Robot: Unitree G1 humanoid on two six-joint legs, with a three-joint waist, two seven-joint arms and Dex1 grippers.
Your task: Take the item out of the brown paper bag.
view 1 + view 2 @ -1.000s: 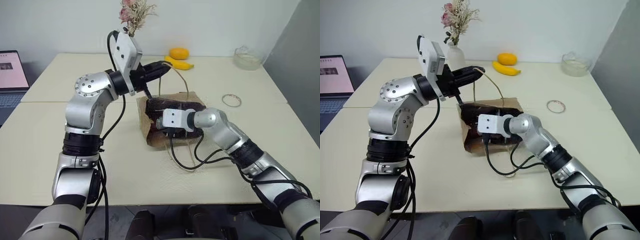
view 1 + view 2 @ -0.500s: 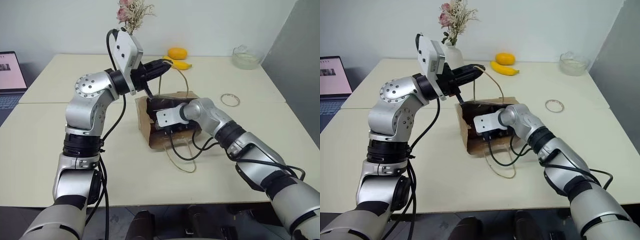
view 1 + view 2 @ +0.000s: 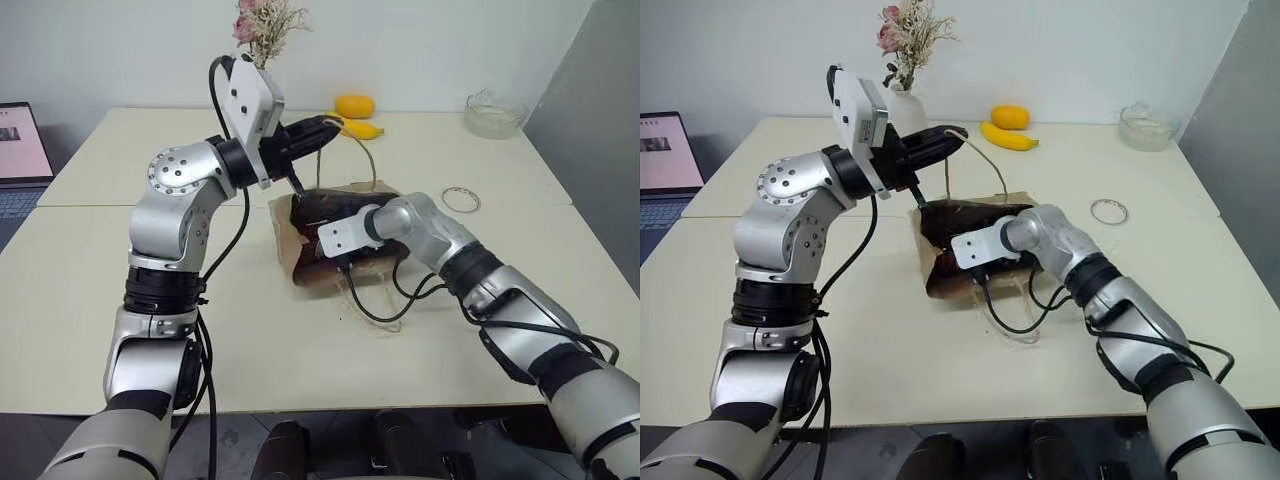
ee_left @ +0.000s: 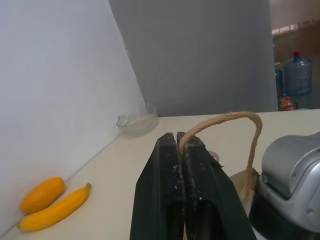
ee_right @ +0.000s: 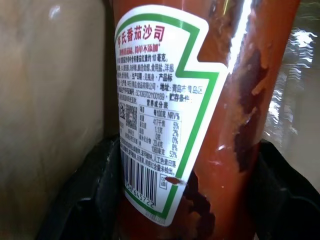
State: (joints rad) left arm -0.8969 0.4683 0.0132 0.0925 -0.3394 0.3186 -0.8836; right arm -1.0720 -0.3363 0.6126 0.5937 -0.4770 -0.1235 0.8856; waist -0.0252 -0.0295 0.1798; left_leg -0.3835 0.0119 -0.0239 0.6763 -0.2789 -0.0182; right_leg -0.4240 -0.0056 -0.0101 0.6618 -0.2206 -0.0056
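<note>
Left gripper [image 4: 181, 145], jaws clamped on a twisted handle [image 4: 235, 120], holds the brown paper bag [image 3: 292, 245] open on the tabletop [image 3: 450, 330]. Right wrist view: right gripper [image 5: 185, 200] jaws straddle the ketchup bottle [image 5: 235, 100] inside the bag; contact uncertain. White green-edged label [image 5: 155, 115] carries Chinese print, barcode.

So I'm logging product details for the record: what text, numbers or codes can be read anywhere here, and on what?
"番茄沙司": red heading on the white, green-edged label of the red squeeze bottle inside the brown paper bag.
Barcode and QR code on that label: digits too small to read.
Fine print and nutrition table there: too small to read.
Laptop screen: too blurred to read.
</note>
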